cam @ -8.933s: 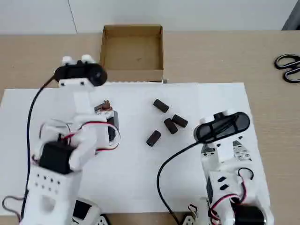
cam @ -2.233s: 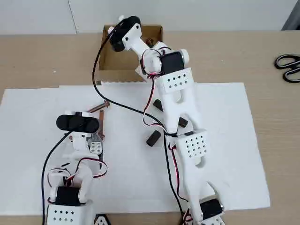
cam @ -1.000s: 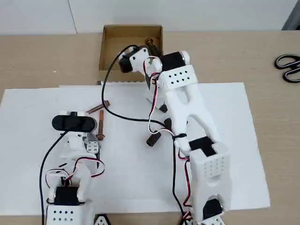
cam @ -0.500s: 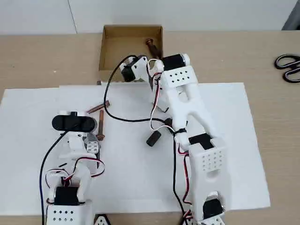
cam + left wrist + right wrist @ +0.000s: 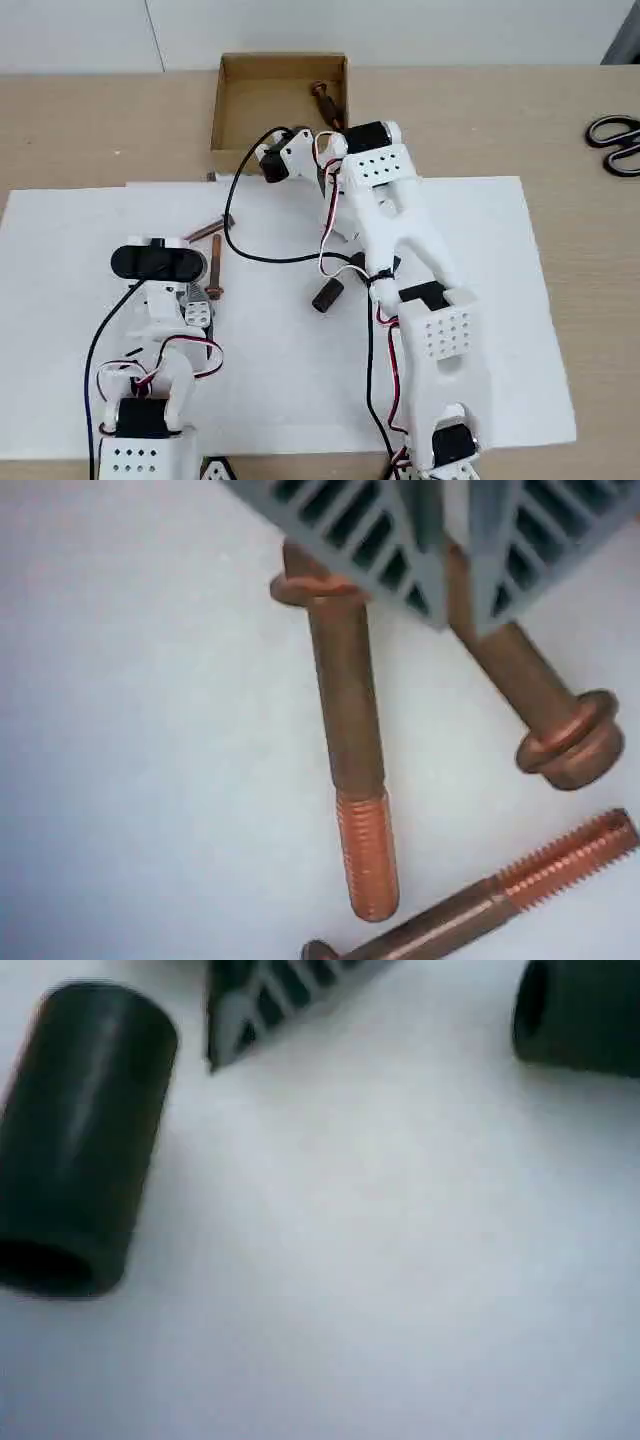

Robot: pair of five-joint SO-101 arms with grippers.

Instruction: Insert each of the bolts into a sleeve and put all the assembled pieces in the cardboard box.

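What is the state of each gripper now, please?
Left gripper, by the bolts: cannot be told.
Right gripper, by the sleeves: cannot be told.

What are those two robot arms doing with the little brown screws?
They are fitting bolts into black tubes called sleeves and packing them away. The left gripper hangs just above three bolts lying on the white paper. The right gripper is low over the loose sleeves. One finished piece, seemingly a bolt in its sleeve, lies against a wall inside the cardboard box.
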